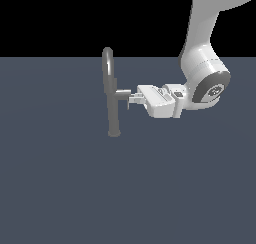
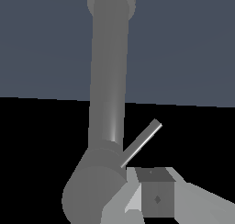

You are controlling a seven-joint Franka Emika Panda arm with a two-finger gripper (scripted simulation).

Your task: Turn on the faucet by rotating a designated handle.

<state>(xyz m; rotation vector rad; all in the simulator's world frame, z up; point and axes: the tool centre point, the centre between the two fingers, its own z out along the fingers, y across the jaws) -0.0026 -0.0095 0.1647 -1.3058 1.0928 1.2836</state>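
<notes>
1. Faucet (image 1: 111, 95) stands upright on the grey table (image 1: 60, 188), roughly mid-surface, a bit toward the far edge; arched spout (image 1: 107, 53) on top.
2. Handle (image 1: 122, 93) sticks out sideways from the column, approx halfway up, pointing at the arm.
3. End effector (image 1: 131, 99) is right at the handle's tip, touching or just beside it; can't tell which from the exterior view.
4. Wrist view: lever pin (image 2: 142, 142) angles off the stub, one fingertip (image 2: 156, 195) close beside it. Second finger not clearly seen, so can't tell whether the fingers are apart or together.
5. Progress, my read: approach done, contact about made. Rotation itself looks not yet done; no way to confirm how far the handle has turned.
6. Arm pose: wrist laid horizontal, hand reaching level toward the column from the exterior view's right, forearm dropping in from above.
7. Left to do: push or sweep the pin round the stub's axis.
</notes>
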